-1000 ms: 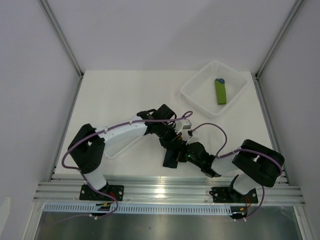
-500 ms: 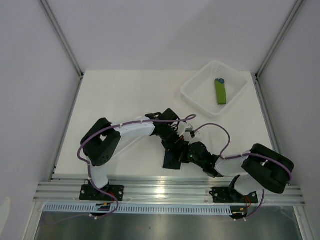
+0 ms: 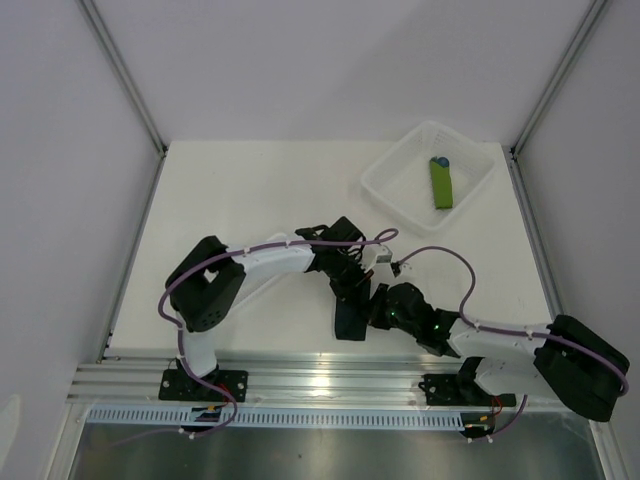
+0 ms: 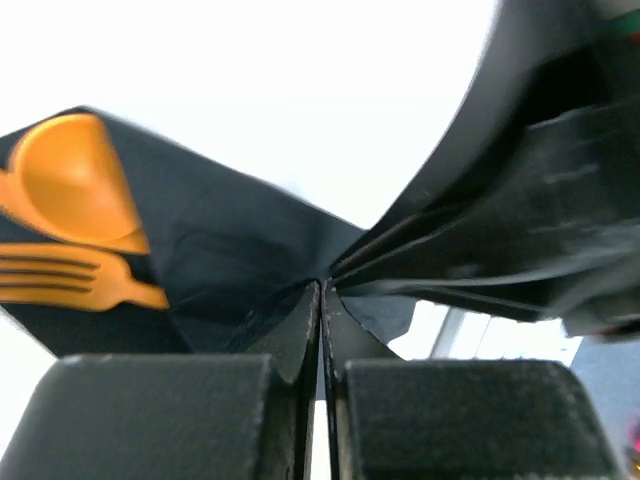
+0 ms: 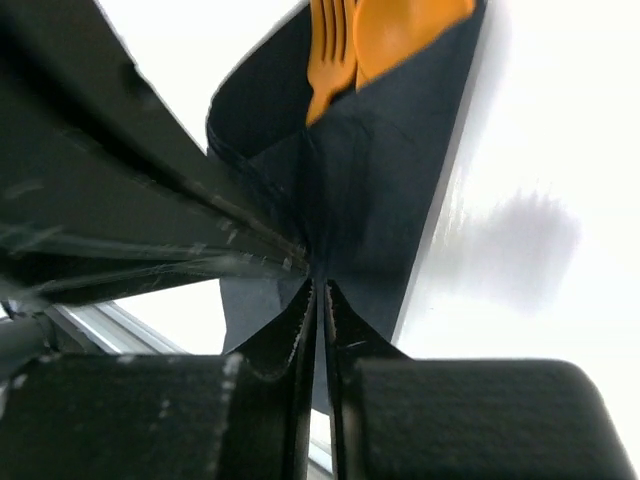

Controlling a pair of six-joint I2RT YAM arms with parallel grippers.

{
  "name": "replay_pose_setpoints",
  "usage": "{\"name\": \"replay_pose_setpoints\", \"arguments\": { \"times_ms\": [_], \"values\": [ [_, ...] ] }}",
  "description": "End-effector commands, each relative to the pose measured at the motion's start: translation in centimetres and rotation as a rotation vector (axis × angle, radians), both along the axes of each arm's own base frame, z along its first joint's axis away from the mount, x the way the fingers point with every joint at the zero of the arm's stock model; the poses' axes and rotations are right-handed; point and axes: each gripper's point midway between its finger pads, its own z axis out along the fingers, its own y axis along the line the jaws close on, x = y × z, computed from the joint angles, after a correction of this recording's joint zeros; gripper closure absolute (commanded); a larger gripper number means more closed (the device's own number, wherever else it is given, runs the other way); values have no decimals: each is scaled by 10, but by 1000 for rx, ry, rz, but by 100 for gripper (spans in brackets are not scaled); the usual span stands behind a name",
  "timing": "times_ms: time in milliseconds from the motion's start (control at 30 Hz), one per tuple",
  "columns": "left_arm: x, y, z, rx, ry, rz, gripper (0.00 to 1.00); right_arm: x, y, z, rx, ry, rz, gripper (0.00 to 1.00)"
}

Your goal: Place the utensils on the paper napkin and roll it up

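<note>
The black paper napkin (image 3: 350, 318) lies near the table's front edge, folded over the orange utensils. A spoon (image 4: 75, 180) and a fork (image 4: 70, 275) stick out of its open end; the fork (image 5: 330, 50) and spoon (image 5: 405, 25) also show in the right wrist view. My left gripper (image 3: 352, 290) comes in from the left side, and its jaws (image 4: 322, 287) are shut on a raised fold of the napkin (image 4: 220, 250). My right gripper (image 3: 378, 308) meets it from the right. Only a hair-thin slit shows between its jaws (image 5: 318, 285), which pinch the same fold of the napkin (image 5: 370, 190).
A clear plastic bin (image 3: 400, 165) stands at the back right and holds a green rolled bundle with a blue tip (image 3: 441, 183). An aluminium rail (image 3: 340, 380) runs along the near edge just in front of the napkin. Both arms crowd the middle front.
The right arm's elbow has swung far out to the right and the left arm's elbow has come inward. Both grippers and the napkin sit slightly farther to the right.
</note>
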Motion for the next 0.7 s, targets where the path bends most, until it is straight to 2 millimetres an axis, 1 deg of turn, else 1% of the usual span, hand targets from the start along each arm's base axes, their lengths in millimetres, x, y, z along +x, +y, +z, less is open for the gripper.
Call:
{"name": "replay_pose_setpoints", "arguments": {
  "times_ms": [0, 67, 100, 133, 167, 233, 267, 300, 333, 400, 433, 467, 600, 633, 667],
  "values": [
    [5, 6, -5, 45, 12, 32, 99, 21, -9, 30, 57, -77, -103, 91],
    [5, 6, -5, 45, 10, 28, 99, 18, -15, 27, 60, -71, -102, 87],
    [5, 6, -4, 45, 9, 27, 99, 16, -14, 28, 80, -73, -78, 81],
    [5, 5, -2, 39, 7, 24, 99, 21, -20, 26, 89, -68, -78, 80],
    [4, 6, -2, 42, 8, 25, 99, 17, -18, 22, 102, -43, -45, 80],
    [4, 5, 0, 38, 8, 24, 100, 20, -24, 14, 66, -33, -43, 78],
    [5, 4, 2, 34, 5, 24, 99, 20, -25, 13, 63, -38, -44, 77],
    [4, 5, 2, 35, 5, 22, 99, 18, -25, 11, 67, -34, -32, 73],
    [5, 5, 4, 30, -1, 20, 99, 21, -25, 13, 86, -43, -32, 72],
    [3, 7, 5, 30, -4, 20, 99, 22, -28, 6, 75, -28, -37, 69],
    [3, 7, 5, 29, -5, 18, 99, 16, -26, -1, 72, 0, -8, 69],
    [3, 7, 6, 29, -5, 18, 99, 16, -24, -1, 79, 0, -4, 68],
    [3, 7, 7, 27, -1, 16, 99, 13, -25, -15, 70, 40, -8, 68],
    [2, 7, 8, 26, 0, 16, 99, 13, -24, -17, 69, 42, -6, 68],
    [2, 8, 9, 25, -1, 15, 99, 12, -24, -23, 59, 58, -4, 69]
  ]
}}
